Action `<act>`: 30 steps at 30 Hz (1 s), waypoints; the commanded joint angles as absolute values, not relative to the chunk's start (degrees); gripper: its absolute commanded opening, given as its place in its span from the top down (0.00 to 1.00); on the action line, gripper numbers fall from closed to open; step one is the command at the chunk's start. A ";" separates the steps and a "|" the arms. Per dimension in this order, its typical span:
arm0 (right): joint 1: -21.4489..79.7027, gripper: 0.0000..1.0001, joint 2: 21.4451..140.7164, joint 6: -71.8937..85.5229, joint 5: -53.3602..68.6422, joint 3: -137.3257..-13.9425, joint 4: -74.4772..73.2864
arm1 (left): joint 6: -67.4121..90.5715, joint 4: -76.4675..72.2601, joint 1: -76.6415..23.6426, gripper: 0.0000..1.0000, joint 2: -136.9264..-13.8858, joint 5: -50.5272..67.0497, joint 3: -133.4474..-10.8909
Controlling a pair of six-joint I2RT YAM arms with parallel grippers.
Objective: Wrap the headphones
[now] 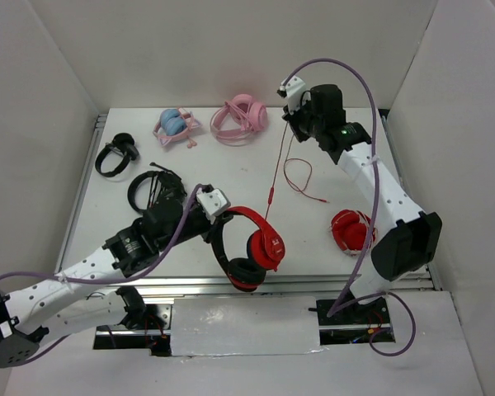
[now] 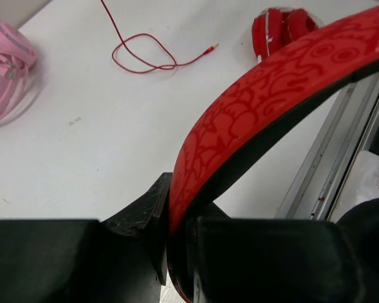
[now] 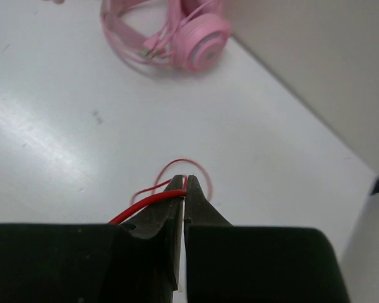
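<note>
my left claw [image 2: 177, 218] pinches the headphones [image 1: 268, 246] by the headband, at the desk [image 1: 223, 169] near edge | my right claw [image 3: 184, 188] pinches their cable [image 3: 145, 203] toward the far right corner

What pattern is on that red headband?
The headband has darker red swirls; left wrist view.

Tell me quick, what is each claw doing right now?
Left gripper: closed on the headphones, at the headband.
Right gripper: closed on the red cable.
</note>
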State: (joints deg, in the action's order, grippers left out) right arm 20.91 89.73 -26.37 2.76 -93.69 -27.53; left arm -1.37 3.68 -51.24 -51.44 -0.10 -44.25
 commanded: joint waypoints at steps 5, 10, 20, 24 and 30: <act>19.51 1.00 93.25 -16.53 14.67 -86.75 -17.69 | -0.61 -0.70 -51.94 1.00 -46.67 11.77 -49.21; 19.60 1.00 94.75 -6.52 22.11 -81.77 -11.02 | 12.17 -4.39 -52.03 1.00 -46.49 5.39 -51.76; 25.74 0.89 85.43 23.46 35.15 -46.18 35.47 | 28.30 2.35 -51.33 1.00 -57.29 -30.56 -71.96; 30.23 0.75 87.00 23.65 39.37 -43.59 47.36 | 27.78 6.23 -51.24 1.00 -64.66 -34.62 -82.60; 34.28 0.55 98.33 23.20 40.78 -52.72 51.39 | 25.05 11.51 -51.24 1.00 -71.62 -35.16 -99.28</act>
State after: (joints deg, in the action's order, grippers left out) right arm 33.67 93.84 21.61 38.87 -48.47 41.19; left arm 24.16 14.11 -51.05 -70.91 -32.64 -91.22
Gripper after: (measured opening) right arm 0.425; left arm 0.225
